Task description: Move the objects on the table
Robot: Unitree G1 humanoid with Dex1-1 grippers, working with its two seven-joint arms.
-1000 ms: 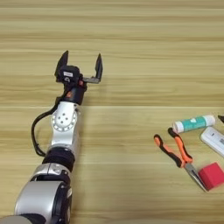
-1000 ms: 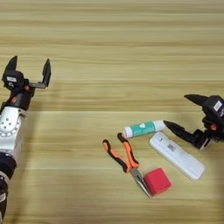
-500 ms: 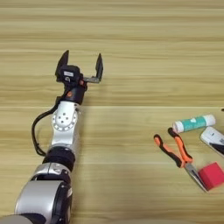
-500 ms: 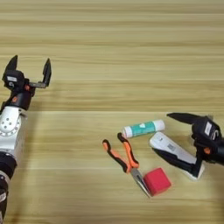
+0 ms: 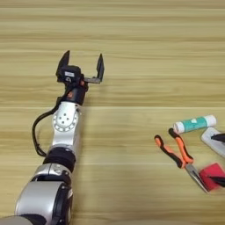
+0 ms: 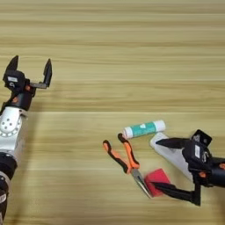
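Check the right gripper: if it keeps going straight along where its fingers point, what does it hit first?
The right gripper is open, pointing toward picture left. Its lower finger tip is already at the red cube, so likely that first; the upper finger lies over the white block. Height above them is unclear. Beyond sit the pliers.

Left gripper (image 5: 81, 67) jaws apart; pliers (image 5: 179, 154) seemingly touch red cube (image 5: 212, 176).

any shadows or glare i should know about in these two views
Left eye view: the left gripper and its arm cast a soft shadow on the table; no glare. Right eye view: the right gripper partly hides a white object; the red cube looks sharp.
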